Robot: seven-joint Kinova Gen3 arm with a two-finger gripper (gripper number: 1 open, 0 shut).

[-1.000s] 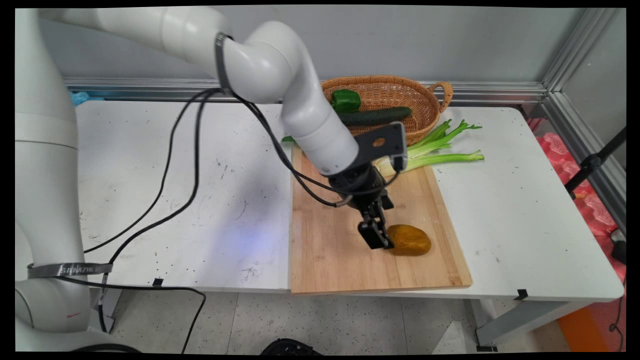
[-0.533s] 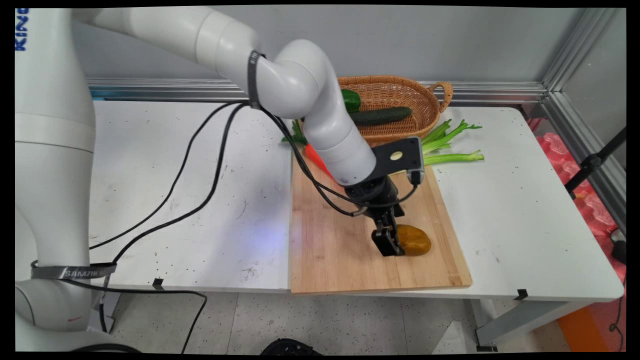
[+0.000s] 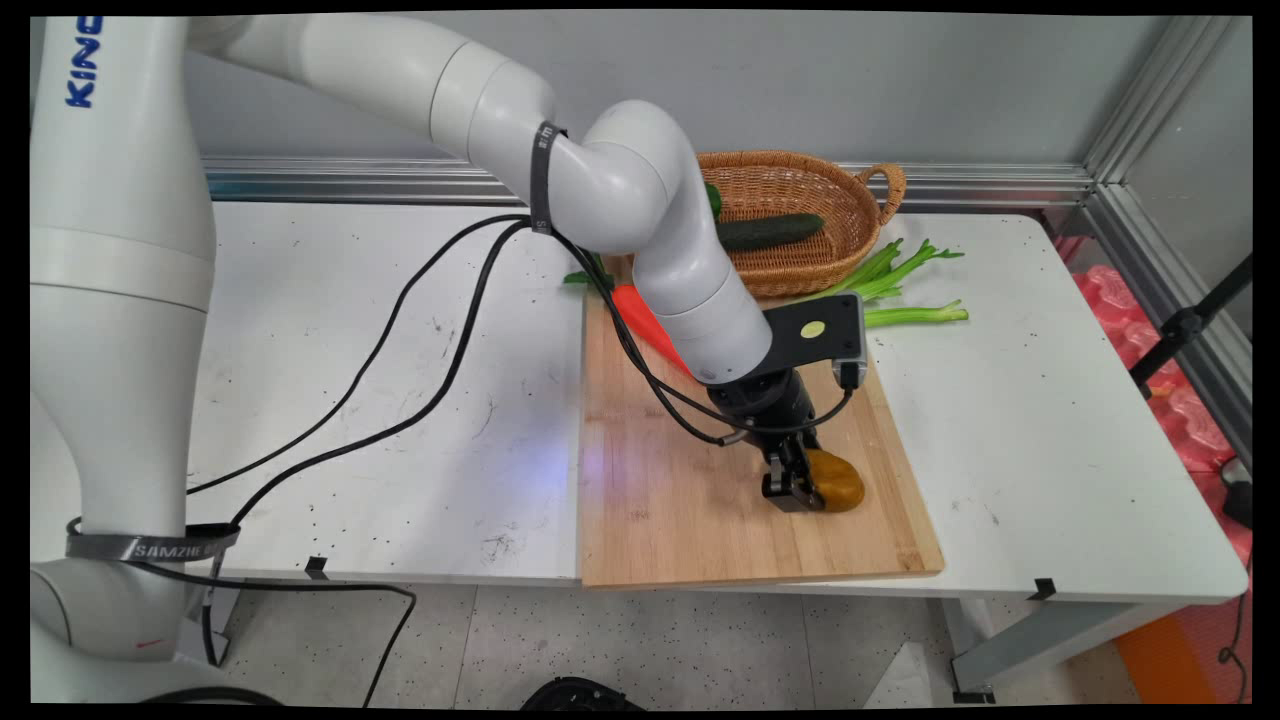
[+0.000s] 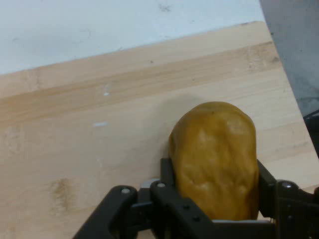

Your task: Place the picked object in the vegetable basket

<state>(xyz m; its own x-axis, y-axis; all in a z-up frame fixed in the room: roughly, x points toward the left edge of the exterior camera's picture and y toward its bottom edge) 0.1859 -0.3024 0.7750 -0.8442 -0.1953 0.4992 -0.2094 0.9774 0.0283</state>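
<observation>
A yellow-brown potato [image 3: 842, 482] [image 4: 214, 149] lies on the right part of a wooden cutting board [image 3: 660, 510] [image 4: 89, 129]. My gripper [image 3: 797, 492] [image 4: 214, 172] points down at the board and is shut on the potato. In the hand view one finger presses each side of it with no gap showing. The potato still rests on the wood. In the main view the near finger hides the potato's left half.
An orange carrot [image 3: 643, 318] lies at the board's far left corner, partly behind my arm. Behind the board stands a wicker basket [image 3: 870, 210] holding a cucumber [image 3: 768, 232]. Green stalks [image 3: 905, 300] lie to the board's right rear. The table's front edge runs just below the board.
My gripper has moved right and down, from beside the potato's left end to straddling it. The arm swung right and uncovered the carrot.
</observation>
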